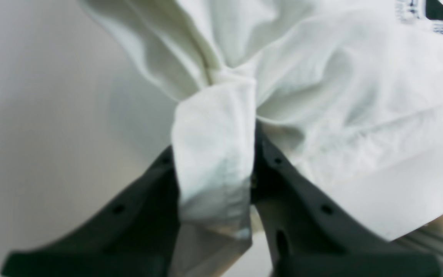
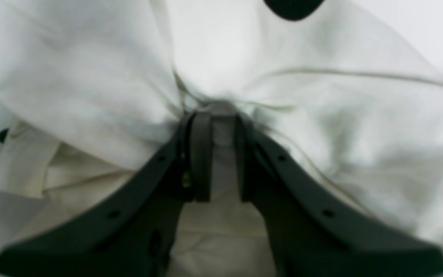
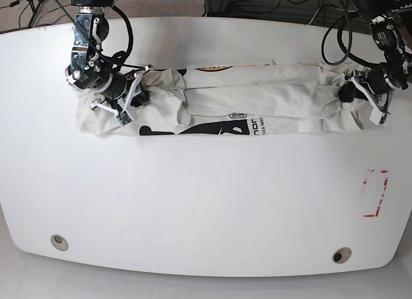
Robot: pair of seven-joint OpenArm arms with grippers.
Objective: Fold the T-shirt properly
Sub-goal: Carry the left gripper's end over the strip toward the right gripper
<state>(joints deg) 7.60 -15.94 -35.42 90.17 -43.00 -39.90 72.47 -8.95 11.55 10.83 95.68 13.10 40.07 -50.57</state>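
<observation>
Wrinkled cream T-shirt stretched between both pinching claws.

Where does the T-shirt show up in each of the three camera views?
Left wrist: T-shirt fills the top and right; a bunched fold sits in the left gripper.
Right wrist: T-shirt fills nearly the whole picture, pinched in the right gripper.
Base: T-shirt lies stretched across the table's far half, between both arms.
Shared landmark: the black print, its lettering at top right in the left wrist view and its rounded end at top centre in the right.
</observation>
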